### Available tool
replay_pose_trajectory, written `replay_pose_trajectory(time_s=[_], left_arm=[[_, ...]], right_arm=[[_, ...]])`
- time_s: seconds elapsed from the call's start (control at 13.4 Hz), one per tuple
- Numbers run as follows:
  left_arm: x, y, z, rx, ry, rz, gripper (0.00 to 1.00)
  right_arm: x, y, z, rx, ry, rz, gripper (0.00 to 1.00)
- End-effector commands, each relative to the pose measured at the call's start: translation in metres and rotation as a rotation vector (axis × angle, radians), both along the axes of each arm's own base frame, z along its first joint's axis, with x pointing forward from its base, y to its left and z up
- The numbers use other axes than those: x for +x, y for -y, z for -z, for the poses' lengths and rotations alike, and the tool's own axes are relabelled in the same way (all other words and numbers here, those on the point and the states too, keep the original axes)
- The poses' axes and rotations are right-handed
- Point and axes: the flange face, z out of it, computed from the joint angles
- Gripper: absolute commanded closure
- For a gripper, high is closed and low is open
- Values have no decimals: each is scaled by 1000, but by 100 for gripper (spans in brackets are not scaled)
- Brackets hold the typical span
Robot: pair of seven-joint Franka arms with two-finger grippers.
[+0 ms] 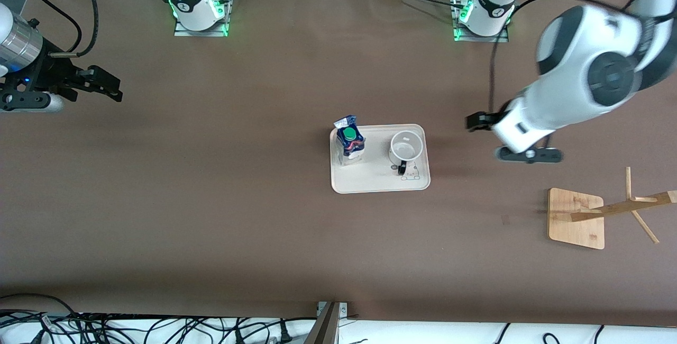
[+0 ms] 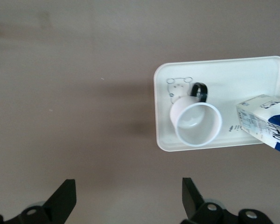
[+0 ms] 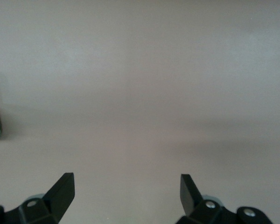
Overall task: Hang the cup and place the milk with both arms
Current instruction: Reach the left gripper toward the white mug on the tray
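The cup (image 1: 406,148) stands upright on a white tray (image 1: 378,174) at mid-table, its black handle toward the front camera. The milk (image 1: 349,143) stands on the same tray, at the right arm's end of it. My left gripper (image 1: 502,138) is open and empty, over bare table beside the tray toward the left arm's end. Its wrist view shows the cup (image 2: 196,122), the tray (image 2: 214,70) and part of the milk (image 2: 266,123) ahead of the open gripper (image 2: 129,186). My right gripper (image 1: 113,87) is open and empty over bare table at the right arm's end, as its wrist view (image 3: 127,184) shows.
A wooden rack (image 1: 576,218) with a flat square base and pegs stands toward the left arm's end, nearer the front camera than the tray. Cables lie along the table's front edge (image 1: 158,328). Brown table surface surrounds the tray.
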Motion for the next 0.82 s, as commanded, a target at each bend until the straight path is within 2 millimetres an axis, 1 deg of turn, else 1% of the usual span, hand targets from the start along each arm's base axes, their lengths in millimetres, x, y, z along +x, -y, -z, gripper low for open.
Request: replay_pose_trajectory(time_s=[0.0, 0.07, 0.22, 0.3, 0.37, 0.45, 0.52, 0.6, 0.67, 0.75], left_arm=[[-2, 50, 34, 25, -19, 4, 0], [-5, 72, 52, 27, -18, -9, 0], [-11, 109, 90, 68, 17, -2, 0], [-15, 122, 105, 98, 33, -3, 0], [-22, 136, 125, 130, 37, 12, 0], [-30, 147, 146, 163, 39, 30, 0], [-34, 152, 161, 173, 41, 24, 0], [-37, 158, 172, 166, 46, 27, 0], [-37, 160, 180, 154, 56, 28, 5], [-37, 163, 190, 141, 61, 30, 8]], right_arm=[[-2, 1, -6, 23, -6, 10, 0], [-1, 2, -6, 21, -6, 11, 0], [-1, 2, -6, 23, -6, 11, 0], [-2, 1, -6, 21, -6, 10, 0], [-2, 1, -6, 21, -6, 10, 0], [-1, 2, -6, 23, -6, 11, 0], [-2, 1, -6, 23, -6, 10, 0], [-1, 2, -6, 21, -6, 11, 0], [-1, 2, -6, 21, -6, 11, 0], [-1, 2, -6, 21, -6, 11, 0]])
